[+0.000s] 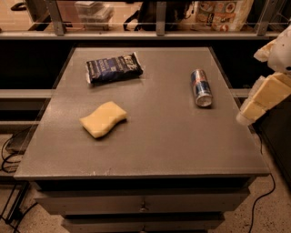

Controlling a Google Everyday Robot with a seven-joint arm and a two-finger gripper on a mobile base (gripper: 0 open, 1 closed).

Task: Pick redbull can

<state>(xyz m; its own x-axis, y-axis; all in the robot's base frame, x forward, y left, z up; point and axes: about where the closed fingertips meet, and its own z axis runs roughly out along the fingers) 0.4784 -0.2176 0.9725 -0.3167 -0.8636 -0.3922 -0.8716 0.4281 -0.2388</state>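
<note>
Warm overhead light falls evenly on the grey surface (159,150), while the floor (278,210) below lies in gloom. The silver end of the redbull can (201,87) glints. The sponge (103,119) casts a short, soft shadow. The gripper (245,116), beside the surface's right edge, glows cream against the dark.

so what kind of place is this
Likely an office kitchen or lab corner: grey drawer cabinet, snack bags behind a railing, cables on the floor. The end effector hangs off the cabinet's right edge.
</note>
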